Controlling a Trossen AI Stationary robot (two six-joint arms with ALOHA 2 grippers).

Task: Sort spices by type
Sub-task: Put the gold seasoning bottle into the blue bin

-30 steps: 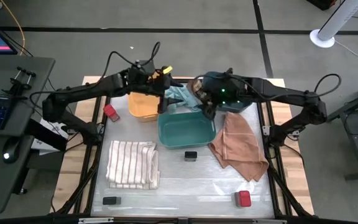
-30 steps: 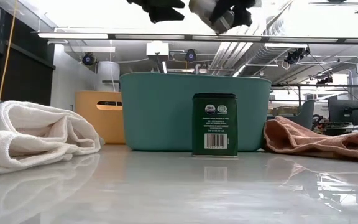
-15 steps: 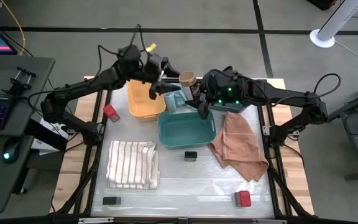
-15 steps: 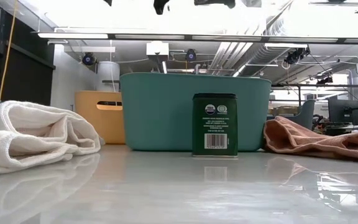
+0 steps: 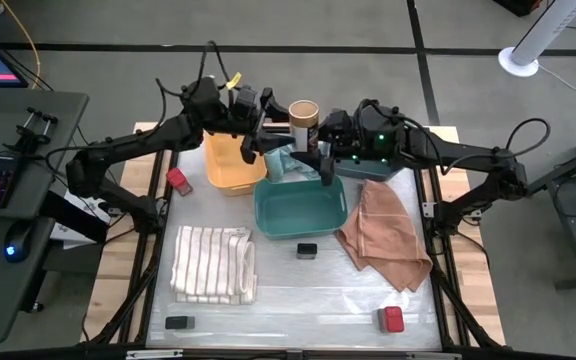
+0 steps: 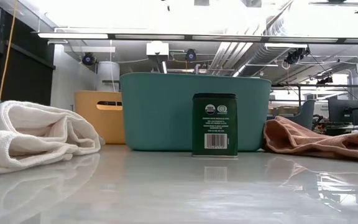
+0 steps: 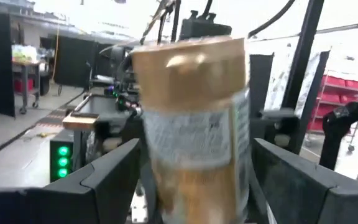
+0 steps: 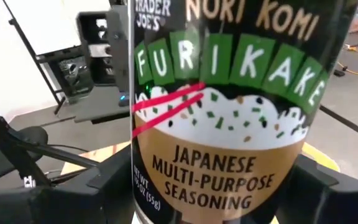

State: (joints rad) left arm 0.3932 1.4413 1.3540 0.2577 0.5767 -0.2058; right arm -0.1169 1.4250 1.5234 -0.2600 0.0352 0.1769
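Note:
A round dark jar with a tan lid is held upright, high above the bins, between my two grippers. My right gripper is shut on it and reaches in from the right; the jar's label fills the right wrist view. My left gripper is open and reaches in from the left, with one finger on each side of the jar. Red-topped jars and flat black tins stand on the table. The middle tin shows in the low view. My right gripper pinches the jar's lower body between its two fingers. The fingers come level from the table's right side. The jar stands upright, lid up, lifted clear of everything. My left gripper's fingers stand close beside the jar's lower half; whether they touch it I cannot tell.
An orange bin and a teal bin stand below the grippers, with a grey-blue bin under the right arm. A striped white cloth lies at the near left. A tan cloth lies at the right.
My right gripper has risen with the jar and carried it a little toward the far left, out of the top of the low view. The jar now stands upright with its lid up. My left gripper has risen and moved toward the far edge.

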